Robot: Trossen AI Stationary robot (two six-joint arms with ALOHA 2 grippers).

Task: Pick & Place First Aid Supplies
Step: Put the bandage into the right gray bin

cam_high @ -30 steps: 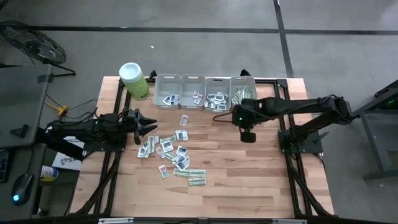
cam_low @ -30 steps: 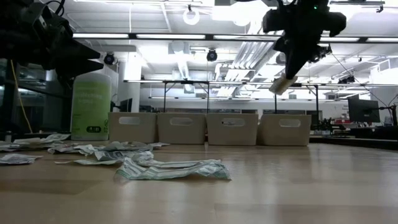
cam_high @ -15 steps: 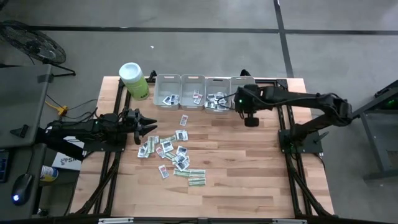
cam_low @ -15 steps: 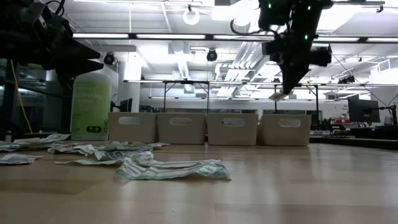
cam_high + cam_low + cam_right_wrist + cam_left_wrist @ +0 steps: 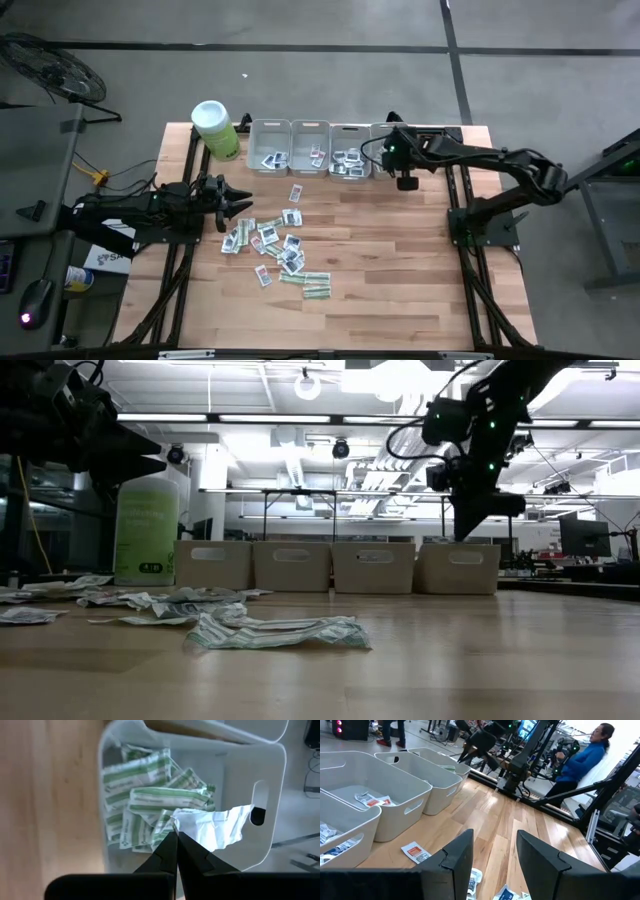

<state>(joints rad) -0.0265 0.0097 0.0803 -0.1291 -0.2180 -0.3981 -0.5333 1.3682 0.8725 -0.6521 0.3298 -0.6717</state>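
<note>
Right pincer (image 5: 176, 837) clamped on crumpled packet (image 5: 215, 827), print unreadable.

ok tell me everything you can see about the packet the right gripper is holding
The packet is a crumpled white paper strip with faint green print at one edge, pinched at one end by the shut right gripper. It hangs in the air, directly above the rightmost grey bin, over the green-and-white strips already piled there. Only the fingertips touch it.
</note>
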